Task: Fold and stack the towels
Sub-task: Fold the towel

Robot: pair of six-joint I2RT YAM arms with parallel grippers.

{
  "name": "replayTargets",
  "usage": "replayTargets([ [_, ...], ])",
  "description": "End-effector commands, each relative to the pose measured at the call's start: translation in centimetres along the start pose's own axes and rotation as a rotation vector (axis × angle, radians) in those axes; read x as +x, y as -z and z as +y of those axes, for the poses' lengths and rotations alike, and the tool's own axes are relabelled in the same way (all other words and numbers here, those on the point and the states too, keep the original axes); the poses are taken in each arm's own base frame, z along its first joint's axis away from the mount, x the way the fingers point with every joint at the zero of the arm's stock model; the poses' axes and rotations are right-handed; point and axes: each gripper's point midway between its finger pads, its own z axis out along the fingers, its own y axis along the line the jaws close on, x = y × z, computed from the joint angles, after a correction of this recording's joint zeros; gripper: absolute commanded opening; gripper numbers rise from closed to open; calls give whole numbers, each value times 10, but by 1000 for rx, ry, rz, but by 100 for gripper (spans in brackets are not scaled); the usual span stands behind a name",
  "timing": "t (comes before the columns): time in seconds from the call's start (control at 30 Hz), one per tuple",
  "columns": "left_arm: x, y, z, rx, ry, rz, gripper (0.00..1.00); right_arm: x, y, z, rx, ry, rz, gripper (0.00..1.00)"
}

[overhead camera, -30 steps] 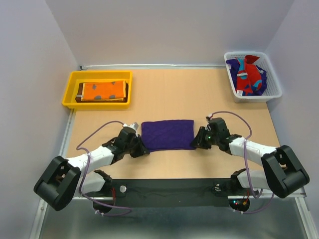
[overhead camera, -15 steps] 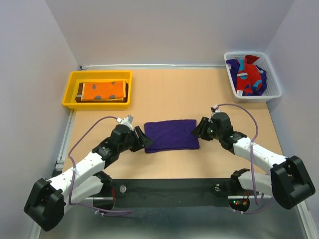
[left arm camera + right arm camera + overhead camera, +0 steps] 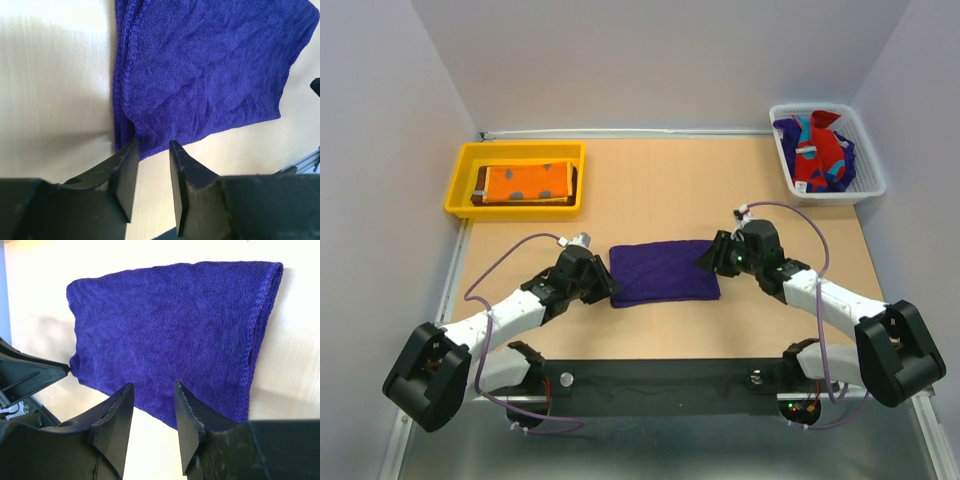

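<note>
The purple towel [image 3: 663, 272] lies folded into a flat rectangle on the table [image 3: 670, 190]. It sits midway between the left and right edges and closer to the near edge than the far one, with its long sides running left to right. It is plain deep purple terry, lightly creased. In the left wrist view its [image 3: 200, 75] left end shows stacked layers with a stitched hem. In the right wrist view its [image 3: 165, 325] right end shows open stacked layers with a hem line along it.

The left gripper [image 3: 605, 283] is at the towel's left end, jaws parted. Its fingertips [image 3: 152, 150] sit at the near left corner of the cloth, gripping nothing. The right gripper [image 3: 708, 258] is at the right end, also released, its tips [image 3: 152, 390] over the towel's edge with a clear gap between them.

A yellow tray [image 3: 460, 190] in the far left corner holds a folded orange towel [image 3: 525, 181] on top of a brown towel [image 3: 479, 186]. A white basket [image 3: 830, 197] in the far right corner holds a crumpled red towel [image 3: 817, 155] and some purple cloth.
</note>
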Motion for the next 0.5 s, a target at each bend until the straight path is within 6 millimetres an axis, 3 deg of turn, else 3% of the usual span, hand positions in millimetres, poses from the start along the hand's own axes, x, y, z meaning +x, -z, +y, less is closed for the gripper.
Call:
replayTargets([
  [0.0, -9, -2, -9, 17, -29, -33, 38, -4, -2, 9, -55, 34, -24, 44],
  [0.17, -7, -6, 3, -35, -31, -31, 39, 2, -2, 6, -58, 35, -14, 44],
  [0.3, -19, -4, 9, -69, -25, -102, 45, 5, -2, 4, -60, 36, -7, 44],
  [0.47, -20, -8, 8, -81, -50, -90, 46, 7, -3, 2, -58, 34, -3, 44],
])
